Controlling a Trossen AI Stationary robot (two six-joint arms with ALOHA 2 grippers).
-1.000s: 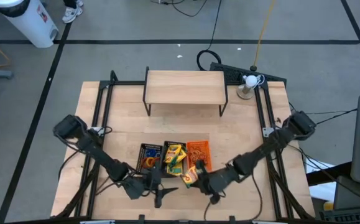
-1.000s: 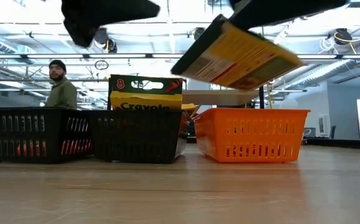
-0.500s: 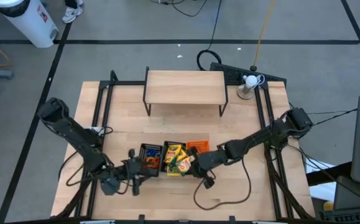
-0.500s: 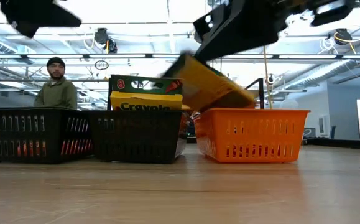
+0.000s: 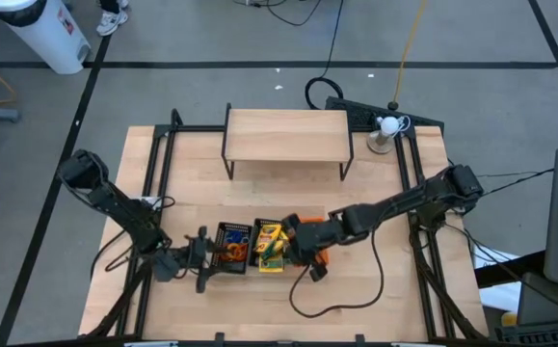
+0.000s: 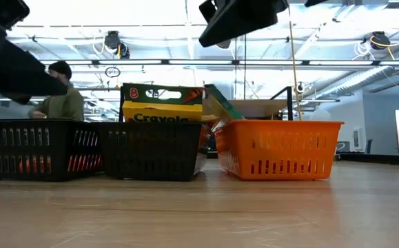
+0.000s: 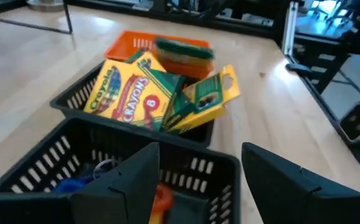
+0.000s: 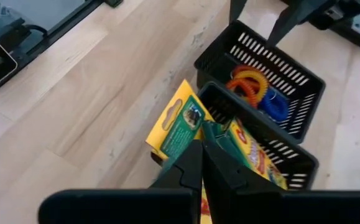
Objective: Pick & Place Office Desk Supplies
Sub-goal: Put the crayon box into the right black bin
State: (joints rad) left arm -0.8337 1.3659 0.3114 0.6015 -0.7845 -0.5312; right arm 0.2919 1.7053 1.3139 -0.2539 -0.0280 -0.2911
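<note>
From above, the left arm reaches in low from the table's left edge, its left gripper (image 5: 201,262) just left of the left black tray (image 5: 230,247), fingers spread and holding nothing. The right arm stretches across from the right, its right gripper (image 5: 296,243) over the orange tray (image 5: 309,227) beside the middle black tray (image 5: 271,247), which is packed with crayon boxes (image 5: 271,241). The wooden shelf (image 5: 286,135) and the white ball (image 5: 388,124) stand farther back.

At table height, the three trays stand in a row: black (image 6: 34,148), black (image 6: 151,150), orange (image 6: 280,148). An upright crayon box (image 6: 161,105) in the middle tray reads "Crayola" with an "8". Another box (image 6: 221,107) leans tilted between the middle and orange trays. A person (image 6: 63,96) shows behind.

The left wrist camera looks past parted, empty fingers (image 7: 136,177) at the near black tray (image 7: 74,155) holding rubber bands (image 7: 161,196); beyond lie boxes (image 7: 130,93) marked "Crayons 8".

The right wrist camera shows its fingers (image 8: 192,168) pressed tight together, empty, above a yellow-and-green box (image 8: 183,121) hanging over the middle tray's (image 8: 291,165) edge. Orange and blue rubber bands (image 8: 254,84) lie in the far black tray (image 8: 273,62).
</note>
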